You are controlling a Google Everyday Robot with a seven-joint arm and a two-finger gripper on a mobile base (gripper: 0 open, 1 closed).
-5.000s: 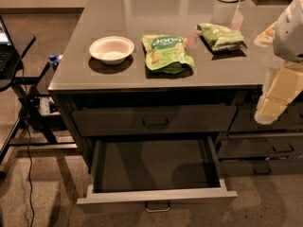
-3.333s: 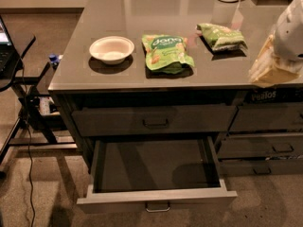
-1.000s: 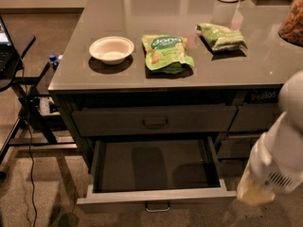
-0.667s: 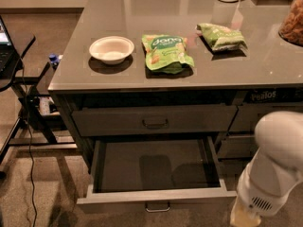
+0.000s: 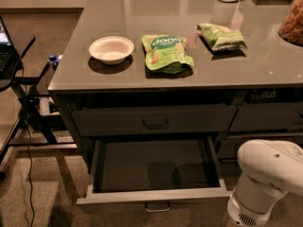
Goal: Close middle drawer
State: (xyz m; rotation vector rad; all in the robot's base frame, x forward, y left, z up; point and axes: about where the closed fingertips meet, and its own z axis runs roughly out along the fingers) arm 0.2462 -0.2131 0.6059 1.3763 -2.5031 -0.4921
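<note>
The middle drawer (image 5: 154,167) stands pulled out under the grey counter, its dark box empty. Its flat grey front panel (image 5: 151,197) faces me, with a small U-shaped handle (image 5: 157,206) at the centre below it. My arm (image 5: 265,178), white and rounded, is at the lower right, just right of the drawer's front corner. The gripper itself is below the picture's edge and out of view.
Above the open drawer is a shut wide drawer with a dark handle (image 5: 155,123). The counter (image 5: 265,65) holds a white bowl (image 5: 111,49), two green snack bags (image 5: 165,53) (image 5: 221,36) and a jar (image 5: 292,20). Narrower drawers (image 5: 267,117) are at the right. A black stand (image 5: 19,79) stands left.
My arm has come down from beside the counter at the right to the lower right corner, close to the drawer's front. The drawer has not moved.
</note>
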